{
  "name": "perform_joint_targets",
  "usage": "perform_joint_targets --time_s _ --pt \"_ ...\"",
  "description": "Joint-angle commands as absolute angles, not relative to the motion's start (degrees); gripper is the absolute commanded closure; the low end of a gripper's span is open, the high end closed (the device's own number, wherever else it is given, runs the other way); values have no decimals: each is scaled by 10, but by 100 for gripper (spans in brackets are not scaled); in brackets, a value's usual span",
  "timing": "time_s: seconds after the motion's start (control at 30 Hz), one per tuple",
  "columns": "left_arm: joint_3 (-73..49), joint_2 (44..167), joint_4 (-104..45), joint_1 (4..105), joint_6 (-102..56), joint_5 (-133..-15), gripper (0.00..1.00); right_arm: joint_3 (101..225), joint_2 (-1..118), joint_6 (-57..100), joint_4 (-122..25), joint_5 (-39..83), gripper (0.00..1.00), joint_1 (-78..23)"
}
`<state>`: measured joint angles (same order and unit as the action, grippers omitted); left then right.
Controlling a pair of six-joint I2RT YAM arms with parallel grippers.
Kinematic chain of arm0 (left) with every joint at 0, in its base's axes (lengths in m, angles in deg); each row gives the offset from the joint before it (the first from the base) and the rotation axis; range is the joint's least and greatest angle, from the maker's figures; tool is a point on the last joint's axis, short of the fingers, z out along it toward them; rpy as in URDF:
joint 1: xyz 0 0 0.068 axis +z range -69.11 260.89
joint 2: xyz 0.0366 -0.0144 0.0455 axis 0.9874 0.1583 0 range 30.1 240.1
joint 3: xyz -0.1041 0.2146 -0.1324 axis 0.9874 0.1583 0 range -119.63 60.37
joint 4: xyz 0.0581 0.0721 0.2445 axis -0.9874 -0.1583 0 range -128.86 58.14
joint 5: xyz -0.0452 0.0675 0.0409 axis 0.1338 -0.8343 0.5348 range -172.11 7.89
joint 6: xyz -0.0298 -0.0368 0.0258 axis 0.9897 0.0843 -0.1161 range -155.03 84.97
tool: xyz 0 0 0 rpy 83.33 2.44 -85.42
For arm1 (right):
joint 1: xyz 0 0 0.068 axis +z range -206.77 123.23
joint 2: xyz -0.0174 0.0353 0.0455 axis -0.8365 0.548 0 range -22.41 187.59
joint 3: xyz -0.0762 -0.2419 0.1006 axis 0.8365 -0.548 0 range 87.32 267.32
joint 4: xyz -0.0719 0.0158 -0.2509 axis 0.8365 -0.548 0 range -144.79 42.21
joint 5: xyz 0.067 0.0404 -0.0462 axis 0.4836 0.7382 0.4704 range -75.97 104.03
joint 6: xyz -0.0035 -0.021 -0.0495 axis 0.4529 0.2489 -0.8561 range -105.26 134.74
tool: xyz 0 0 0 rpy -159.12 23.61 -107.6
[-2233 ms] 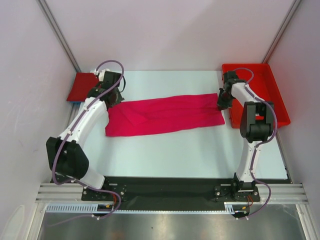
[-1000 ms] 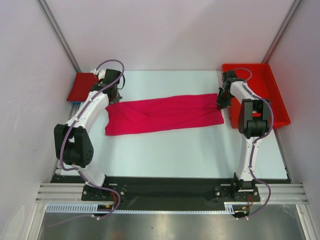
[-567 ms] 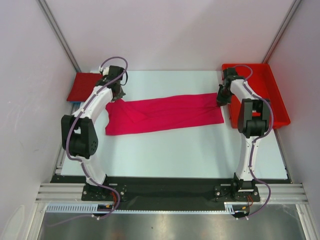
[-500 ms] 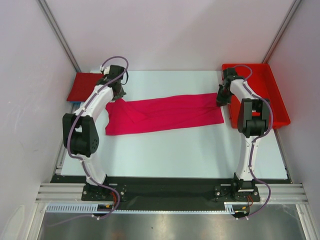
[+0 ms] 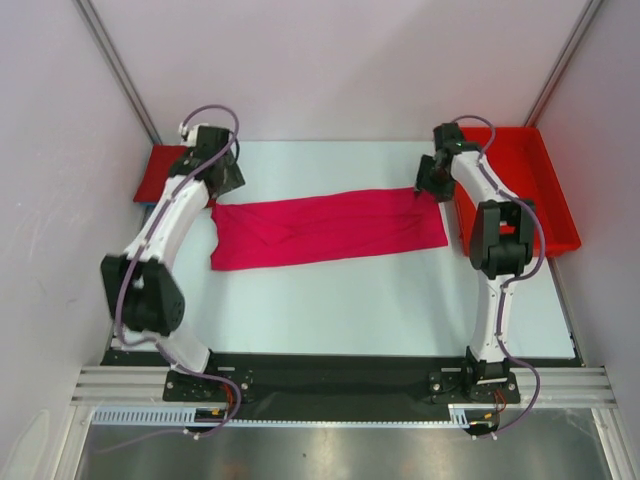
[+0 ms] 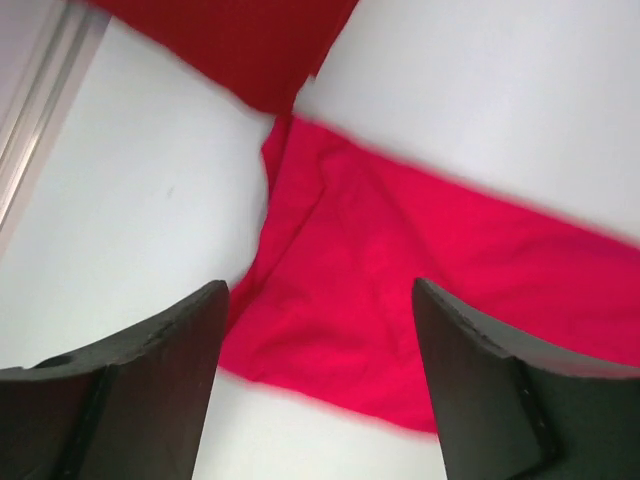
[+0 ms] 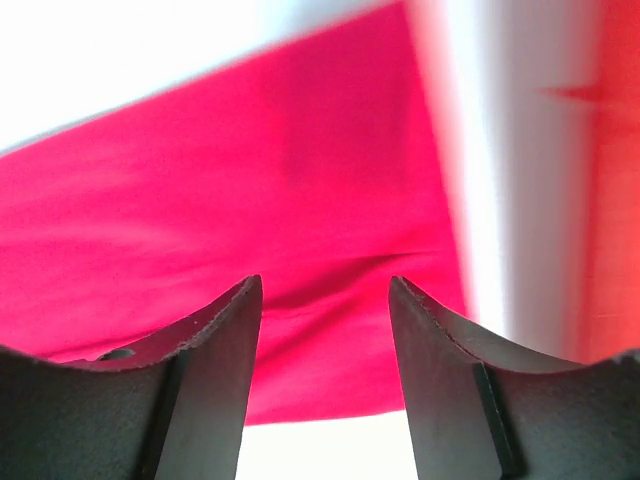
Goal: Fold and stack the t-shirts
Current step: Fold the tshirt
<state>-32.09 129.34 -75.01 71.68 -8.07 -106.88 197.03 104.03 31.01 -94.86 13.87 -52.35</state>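
A: White walls (image 5: 330, 70) box in a pale table (image 5: 350, 300), evenly lit and plain all round.

B: Where's the pink shirt (image 5: 330, 228)?

A: Toward the far side of the table. It lies flat as a long band running left to right, with a few creases near its left end. That shape suggests it is already folded lengthwise, with the crosswise folds not yet made.

B: And the grippers?

A: The left gripper (image 6: 318, 290) hangs over the band's left end and the right gripper (image 7: 322, 282) over its right end. In both wrist views the fingers are spread with nothing between them, only cloth below. Neither holds anything.

B: Why one at each end?

A: Probably so each arm handles its own end, which would lay the band straight and square.

B: The other shirt?

A: The red shirt (image 5: 160, 175) sits folded at the far left corner, likely the base of the stack. Its corner is close to the pink shirt's, but whether they touch can't be told. The tray (image 5: 552, 190) runs along the right edge, just beside the band's right end.
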Motion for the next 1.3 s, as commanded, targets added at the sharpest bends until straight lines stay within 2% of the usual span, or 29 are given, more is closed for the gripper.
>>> perform_joint_targets --time_s 0.0,0.07,0.13,0.27,0.4,0.53,0.7,0.83,1.2,1.27 --pt "-202 1163 -742 719 -75 -1024 22 1996 987 312 -913 193 41 -448" --pt "-98 1092 -709 719 -56 -995 31 2010 994 301 -879 246 41 -387" --pt "-44 1045 -688 721 -43 -967 40 2038 1020 283 -868 276 41 -326" --pt "57 1006 -651 740 -24 -906 49 2132 1092 254 -866 294 40 -242" --pt "89 995 -610 754 -19 -864 51 2217 1153 234 -860 291 39 -188" --pt "111 1008 -595 781 -15 -841 55 2225 1183 219 -836 295 34 -155" --pt "146 1039 -574 807 6 -830 59 2253 1216 186 -841 271 34 -117" --pt "158 1062 -558 838 8 -811 61 2261 1231 159 -847 250 39 -95" --pt "165 1107 -536 843 19 -811 62 2258 1254 136 -849 204 48 -57" --pt "166 1117 -536 844 23 -812 62 2257 1262 139 -845 199 54 -57"
